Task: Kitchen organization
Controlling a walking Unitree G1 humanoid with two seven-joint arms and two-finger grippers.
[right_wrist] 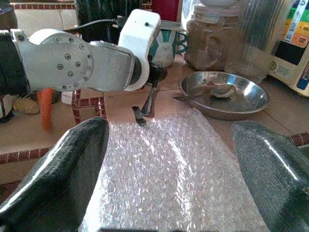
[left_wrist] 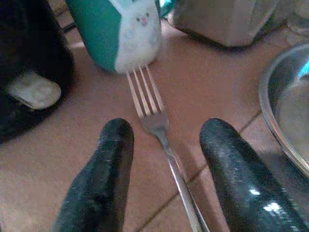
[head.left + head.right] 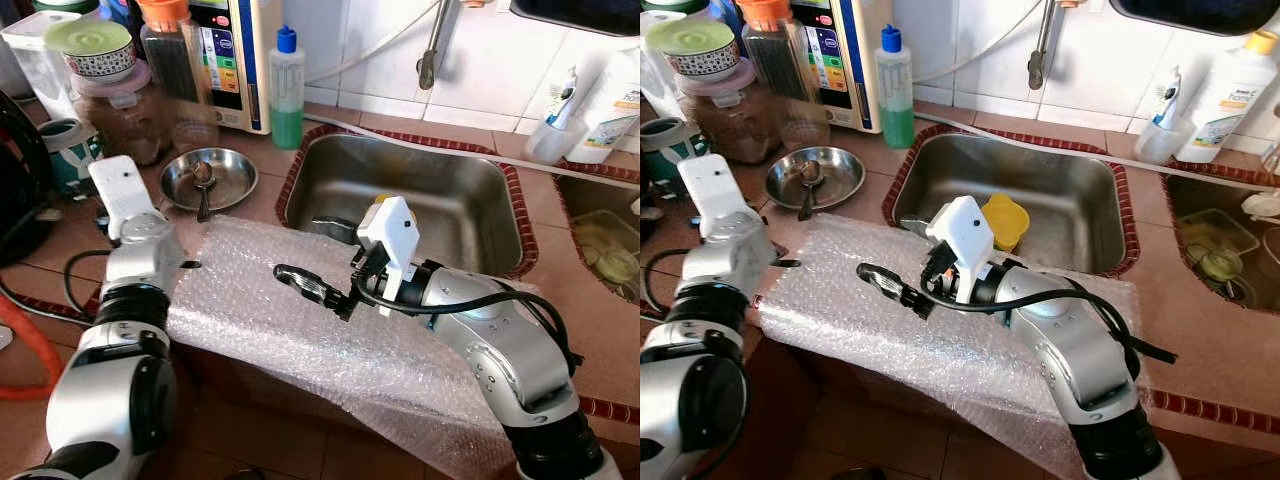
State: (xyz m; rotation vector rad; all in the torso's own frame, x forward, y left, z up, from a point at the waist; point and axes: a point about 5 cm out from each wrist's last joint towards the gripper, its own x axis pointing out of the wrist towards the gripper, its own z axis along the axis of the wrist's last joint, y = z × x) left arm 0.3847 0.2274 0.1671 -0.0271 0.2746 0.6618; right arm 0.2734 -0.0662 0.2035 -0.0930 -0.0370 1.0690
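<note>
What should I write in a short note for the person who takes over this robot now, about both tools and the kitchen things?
Left tool: open, low over the counter, its fingers on either side of a fork that lies flat, tines toward the green mug. Nothing gripped.
Right tool: open, empty, over the bubble wrap spread on the counter in front of the sink.
A steel dish with a spoon stands beside the sink; a yellow cup sits in the sink.
Done: nothing picked up that I can see.
Left: probably close on the fork and put it away.
</note>
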